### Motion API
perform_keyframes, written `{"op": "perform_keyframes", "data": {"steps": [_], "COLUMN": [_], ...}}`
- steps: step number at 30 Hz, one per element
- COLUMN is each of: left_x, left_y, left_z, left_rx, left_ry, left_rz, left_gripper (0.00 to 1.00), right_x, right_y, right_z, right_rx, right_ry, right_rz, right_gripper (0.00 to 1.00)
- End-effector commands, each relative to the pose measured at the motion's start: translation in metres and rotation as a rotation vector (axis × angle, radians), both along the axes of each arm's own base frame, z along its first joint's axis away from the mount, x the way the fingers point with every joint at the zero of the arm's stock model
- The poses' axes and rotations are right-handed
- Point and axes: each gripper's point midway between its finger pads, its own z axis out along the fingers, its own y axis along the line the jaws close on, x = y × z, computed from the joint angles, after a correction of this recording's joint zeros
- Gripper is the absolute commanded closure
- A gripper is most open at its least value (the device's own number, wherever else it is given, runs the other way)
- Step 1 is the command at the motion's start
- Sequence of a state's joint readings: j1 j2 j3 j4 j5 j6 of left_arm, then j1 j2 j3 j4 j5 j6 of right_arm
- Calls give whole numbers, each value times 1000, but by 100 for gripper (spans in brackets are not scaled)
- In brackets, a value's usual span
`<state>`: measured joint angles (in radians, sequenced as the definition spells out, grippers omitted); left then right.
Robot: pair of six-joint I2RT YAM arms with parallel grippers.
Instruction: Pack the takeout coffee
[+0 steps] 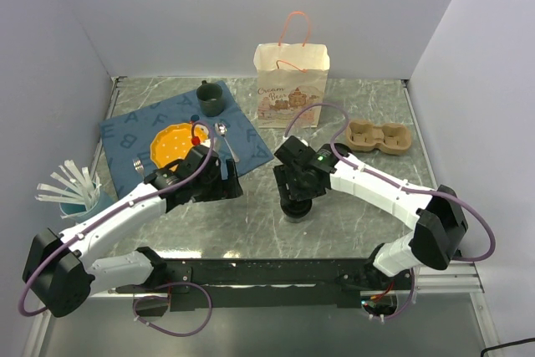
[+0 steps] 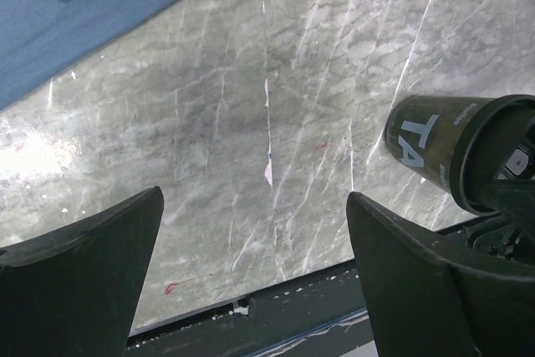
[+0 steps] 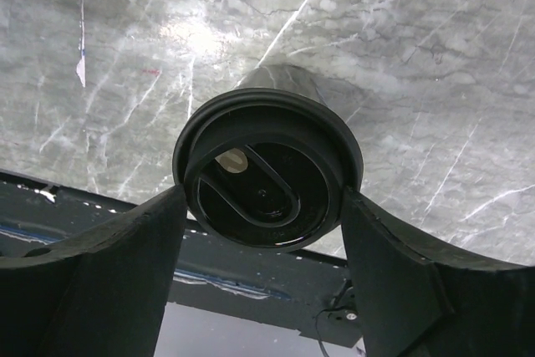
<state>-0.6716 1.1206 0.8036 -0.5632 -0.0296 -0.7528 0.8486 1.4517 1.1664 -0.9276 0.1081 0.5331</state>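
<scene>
Dark cup with a black lid stands upright on the marble table, near the front edge. Around the lid sits the right gripper, its fingers at the rim; whether they press it cannot be told. Just beside, the left gripper hangs wide open over the marble. Well apart lies the brown pulp tray, near the paper bag.

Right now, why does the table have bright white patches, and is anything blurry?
Left wrist view: glare whitens the table at the left. Right wrist view: another glare patch above the cup lid; the near fingers look slightly soft. Top view: glare at the table's front edge, left of the middle; sharp.
</scene>
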Motion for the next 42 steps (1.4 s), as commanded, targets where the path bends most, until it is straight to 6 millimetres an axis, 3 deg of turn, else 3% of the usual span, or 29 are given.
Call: {"op": "perform_keyframes", "data": {"steps": [1,7,20,27,38,42], "left_x": [8,11,13,15,14,16], "left_y": [4,7,10,14,13,14], "left_z": [14,17,23,29,36,42], "left_rx": [-5,0,-3,2,-12,-12], "left_ry": [-61,-73,-93,-109,-114,-129], "left_rz": [11,13,17,44,47,43], "left_gripper": [3,3,3,3,3,3], "right_x": [4,6,18,14,17,21], "right_y": [0,-14,-102,-142,-148,-145], "right_z": [-2,-1,7,1,6,33], "right_rx": [-8,-75,-80,-50,-51,-10], "right_ry": [-19,-27,-42,-52,-83,-119], "right_rz": [-28,-93,-433,-590,-611,-600], "right_gripper": [27,36,37,36,33,30]}}
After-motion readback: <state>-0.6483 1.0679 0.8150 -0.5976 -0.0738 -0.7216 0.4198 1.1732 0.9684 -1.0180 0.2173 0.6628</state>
